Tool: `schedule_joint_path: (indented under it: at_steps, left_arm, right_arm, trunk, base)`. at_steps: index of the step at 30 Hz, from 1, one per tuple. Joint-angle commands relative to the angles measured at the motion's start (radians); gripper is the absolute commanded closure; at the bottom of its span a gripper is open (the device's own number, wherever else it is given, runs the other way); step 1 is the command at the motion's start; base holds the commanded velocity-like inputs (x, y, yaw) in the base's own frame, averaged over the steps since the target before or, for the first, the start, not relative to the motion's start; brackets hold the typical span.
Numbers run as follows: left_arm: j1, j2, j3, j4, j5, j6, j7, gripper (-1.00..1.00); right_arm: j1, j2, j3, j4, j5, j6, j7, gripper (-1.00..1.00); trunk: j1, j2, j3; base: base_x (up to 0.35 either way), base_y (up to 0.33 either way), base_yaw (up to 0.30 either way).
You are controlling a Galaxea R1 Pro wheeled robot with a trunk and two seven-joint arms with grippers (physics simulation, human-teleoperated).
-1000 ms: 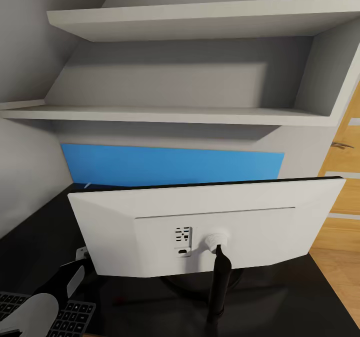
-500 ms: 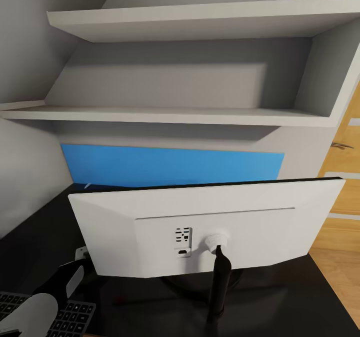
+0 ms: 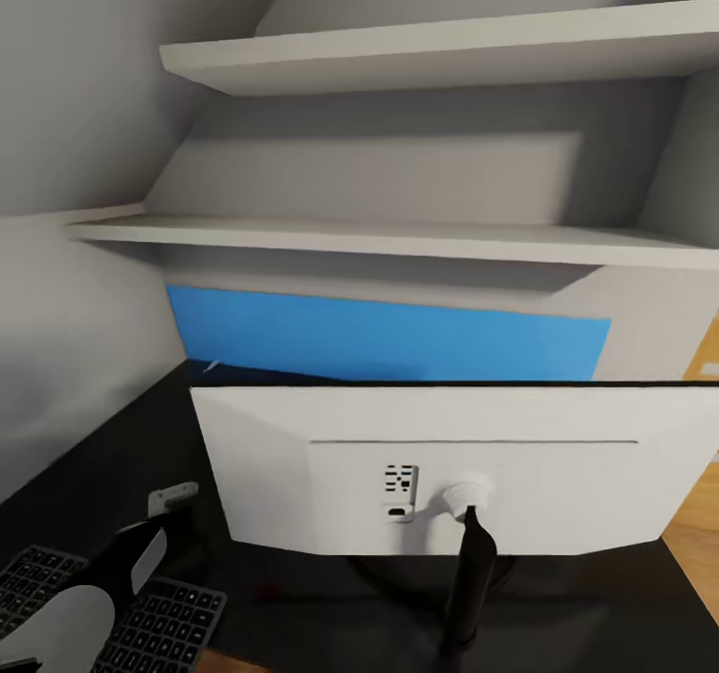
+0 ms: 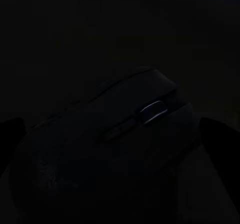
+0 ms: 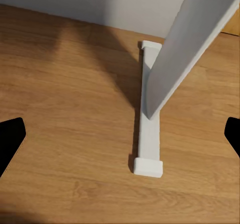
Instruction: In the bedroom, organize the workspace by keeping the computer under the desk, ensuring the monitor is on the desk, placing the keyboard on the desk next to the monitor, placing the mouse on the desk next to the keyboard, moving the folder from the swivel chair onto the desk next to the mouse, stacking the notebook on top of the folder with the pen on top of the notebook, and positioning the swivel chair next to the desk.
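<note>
Matte white monitor (image 3: pixel 449 468) on glossy black desk (image 3: pixel 90 473); right pincer (image 5: pixel 120 134) spread wide.

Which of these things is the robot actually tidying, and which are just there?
Part of the job: monitor, keyboard, mouse, desk.
Just there: shelves, blue panel, wooden floor, white foot.

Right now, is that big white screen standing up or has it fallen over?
Standing upright. The monitor shows its white back, held up on its black stand on the dark desk.
</note>
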Motion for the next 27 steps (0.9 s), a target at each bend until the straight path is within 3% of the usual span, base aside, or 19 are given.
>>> schedule_joint_path:
  at_steps: [1,3,6,12,16,18,24,27]
  left_arm:
    - [0.0,0.0,0.0,-0.002,0.01,-0.023,0.003,1.0]
    - [0.0,-0.001,0.0,-0.001,0.01,-0.091,0.003,1.0]
    - [0.0,-0.001,0.0,-0.001,0.009,-0.12,0.002,1.0]
    - [0.0,0.001,0.001,0.001,0.013,-0.135,0.001,1.0]
    - [0.0,0.005,0.002,0.001,0.04,-0.135,0.001,1.0]
    - [0.0,0.014,0.003,0.001,0.059,-0.135,0.001,1.0]
    - [0.0,0.061,0.002,-0.005,0.193,-0.133,-0.001,1.0]
    - [0.0,0.075,0.002,-0.024,0.23,-0.132,-0.004,1.0]
  right_arm:
    - [-0.001,0.0,-0.004,0.002,0.01,-0.003,-0.007,-1.0]
    - [-0.001,0.0,-0.004,0.002,0.01,-0.003,-0.007,-1.0]
    - [-0.001,0.0,-0.004,0.002,0.01,-0.003,-0.007,-1.0]
    - [-0.001,-0.002,-0.004,0.002,0.01,-0.003,-0.007,-1.0]
    - [-0.001,-0.002,-0.004,0.002,0.01,-0.004,-0.008,-1.0]
    - [-0.001,-0.002,-0.004,0.002,0.01,-0.004,-0.008,-1.0]
    - [-0.001,-0.002,-0.004,0.002,0.01,-0.005,-0.008,-1.0]
    - [-0.001,-0.002,-0.004,0.001,0.01,-0.005,-0.008,-1.0]
  trunk:
    - [-0.004,0.006,0.002]
    - [-0.012,0.02,0.008]
    - [-0.023,0.041,0.018]
    - [-0.046,0.083,0.036]
    - [-0.061,0.111,0.049]
    - [-0.069,0.125,0.055]
    - [-0.092,0.167,0.074]
    - [-0.104,0.188,0.083]
  base:
    - [0.0,0.0,0.233]
    - [0.0,0.0,0.104]
    - [0.0,0.0,0.044]
    - [0.0,0.0,0.005]
    - [0.0,0.0,0.162]
    - [0.0,0.0,0.249]
    - [0.0,0.0,0.269]
    - [0.0,0.0,0.273]
